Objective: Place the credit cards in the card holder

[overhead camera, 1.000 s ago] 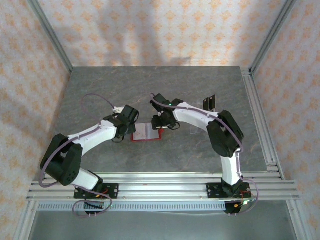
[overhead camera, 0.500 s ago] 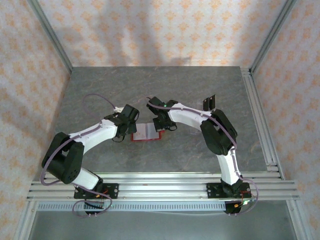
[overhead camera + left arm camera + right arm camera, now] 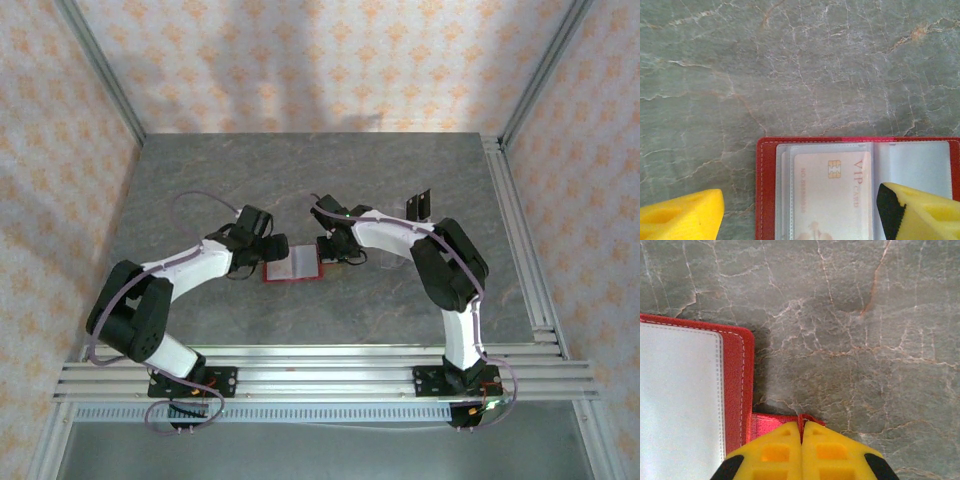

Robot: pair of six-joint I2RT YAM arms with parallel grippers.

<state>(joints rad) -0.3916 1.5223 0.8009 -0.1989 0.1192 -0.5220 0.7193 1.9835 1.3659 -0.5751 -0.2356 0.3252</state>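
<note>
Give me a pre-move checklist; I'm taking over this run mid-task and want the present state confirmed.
1. Card holder lies open and flat: ok.
2. Right gripper shut on the snap tab: ok.
3. Left gripper open above the holder: ok.
4. VIP card sits inside the holder: ok.
5. Card fully seated: cannot tell, its lower end is cut off in the left wrist view.
</note>
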